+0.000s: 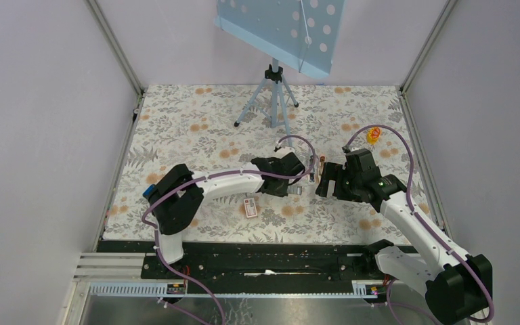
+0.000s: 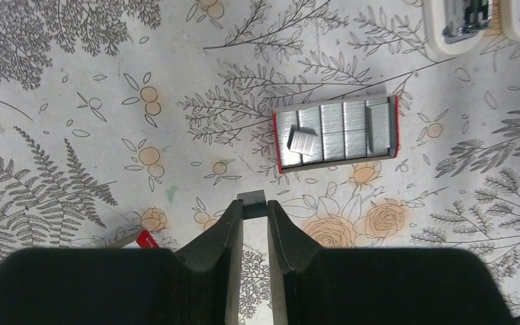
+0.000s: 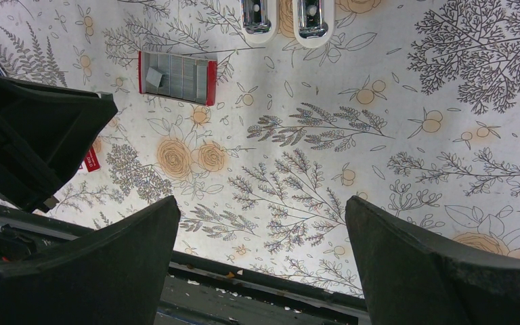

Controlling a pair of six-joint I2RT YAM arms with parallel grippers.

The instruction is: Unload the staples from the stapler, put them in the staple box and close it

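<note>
My left pincer point(image 2: 254, 206) pinches a small grey staples point(image 2: 252, 201) piece; I should lower it to the right into open staple box point(image 2: 337, 133).

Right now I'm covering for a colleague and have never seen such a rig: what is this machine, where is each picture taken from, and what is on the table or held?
Two robot arms, each with a two-finger gripper, stand at a floral table. One picture looks down from above; the other two come from a camera on each wrist. The left gripper is nearly shut, pinching a small grey piece, apparently the staples. The right gripper is wide open and holds nothing. On the table lie the opened stapler, a red-edged tray of staple strips and a small red-and-white box.
</note>
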